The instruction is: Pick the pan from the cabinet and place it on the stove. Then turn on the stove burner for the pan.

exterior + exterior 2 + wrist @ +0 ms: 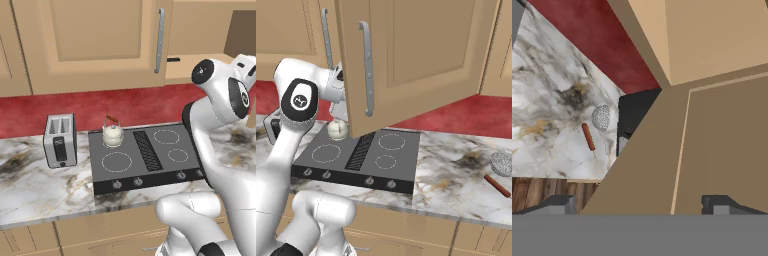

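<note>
Above the stove (145, 150), the gripper (637, 205) hangs with jaws spread wide and empty, close against the cabinet (722, 140); the pan's whereabouts cannot be told.

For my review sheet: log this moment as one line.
phase: reaching at tan wooden wall cabinet | door: swung open | gripper: open, empty | black glass stove: cream kettle on rear-left ring, no pan on it
</note>
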Controlling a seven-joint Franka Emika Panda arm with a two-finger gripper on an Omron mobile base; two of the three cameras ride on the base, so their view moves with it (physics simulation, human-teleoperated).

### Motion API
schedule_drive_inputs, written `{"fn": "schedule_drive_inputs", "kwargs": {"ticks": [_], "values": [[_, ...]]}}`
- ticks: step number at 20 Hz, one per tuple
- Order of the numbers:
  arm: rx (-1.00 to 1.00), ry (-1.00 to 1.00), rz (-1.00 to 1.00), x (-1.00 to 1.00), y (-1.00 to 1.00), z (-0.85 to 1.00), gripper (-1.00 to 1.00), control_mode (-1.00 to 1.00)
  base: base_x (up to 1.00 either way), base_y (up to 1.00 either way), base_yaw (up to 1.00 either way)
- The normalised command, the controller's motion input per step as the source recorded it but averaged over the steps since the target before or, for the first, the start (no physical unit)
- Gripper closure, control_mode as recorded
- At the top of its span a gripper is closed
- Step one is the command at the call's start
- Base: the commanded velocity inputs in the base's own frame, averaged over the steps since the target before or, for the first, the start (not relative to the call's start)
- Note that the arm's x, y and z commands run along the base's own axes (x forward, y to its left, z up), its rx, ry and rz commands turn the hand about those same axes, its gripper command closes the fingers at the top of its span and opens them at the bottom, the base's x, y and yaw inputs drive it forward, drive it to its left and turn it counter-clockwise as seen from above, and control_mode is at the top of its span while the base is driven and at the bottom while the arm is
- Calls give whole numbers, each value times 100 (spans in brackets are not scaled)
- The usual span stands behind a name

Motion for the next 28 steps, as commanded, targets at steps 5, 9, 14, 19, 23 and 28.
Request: {"fn": "schedule_drive_inputs", "kwargs": {"ticks": [5, 9, 14, 19, 23, 28], "values": [[0, 3, -11, -54, -93, -9, -100, -100, 0, 0, 0], [0, 7, -9, -33, -97, -8, -100, -100, 0, 0, 0], [1, 10, -4, -4, -100, -14, -100, -100, 0, 0, 0], [5, 2, 0, 0, -78, -3, -100, -100, 0, 0, 0], [3, 0, 0, -4, -46, -2, -100, -100, 0, 0, 0], [1, -11, 3, -56, 25, 0, -100, -100, 0, 0, 0]]}}
